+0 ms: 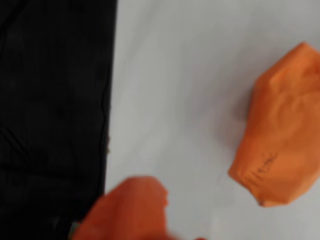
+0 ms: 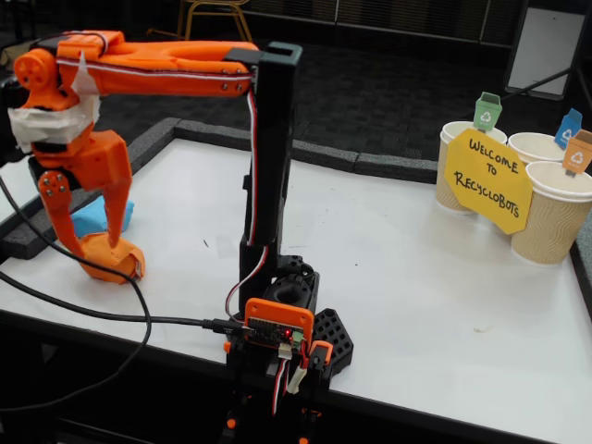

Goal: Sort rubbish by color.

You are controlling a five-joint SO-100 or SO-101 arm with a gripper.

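Orange wad (image 2: 113,259) on table, beside nearly closed pincer (image 2: 91,242) fingers.

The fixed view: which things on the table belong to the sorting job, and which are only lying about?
Part of the job:
- orange paper wad, beside the claw fingers
- light blue paper wad, just behind it
- three paper cups with coloured recycling tags, far right

Just lying about:
- yellow "Welcome to Recyclobots" sign
- black cable
- black foam edging

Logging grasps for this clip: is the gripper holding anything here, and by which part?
No, nothing. In the wrist view the gripper is beside the orange wad on the table, not around it.
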